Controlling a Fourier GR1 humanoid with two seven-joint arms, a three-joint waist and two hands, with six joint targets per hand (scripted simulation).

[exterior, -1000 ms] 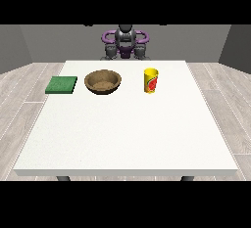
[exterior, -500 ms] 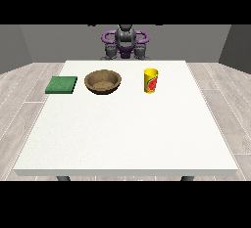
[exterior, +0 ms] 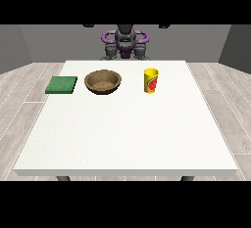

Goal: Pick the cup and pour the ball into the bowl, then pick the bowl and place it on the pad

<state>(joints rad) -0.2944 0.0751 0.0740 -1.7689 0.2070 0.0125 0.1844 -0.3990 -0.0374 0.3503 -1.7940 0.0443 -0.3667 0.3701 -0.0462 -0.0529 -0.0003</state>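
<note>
A yellow cup with a red mark stands upright on the white table, right of centre at the back. No ball shows; the cup's inside is hidden. A brown wooden bowl sits to the cup's left. Further left, a flat green pad lies near the table's left edge. The robot stands behind the far edge. The hand at the view's left and the hand at the view's right are both held close to its body, behind the table's far edge and well back from the cup and bowl.
The table's front half stretches bare white towards the camera. Grey plank floor surrounds the table, with grey walls behind the robot.
</note>
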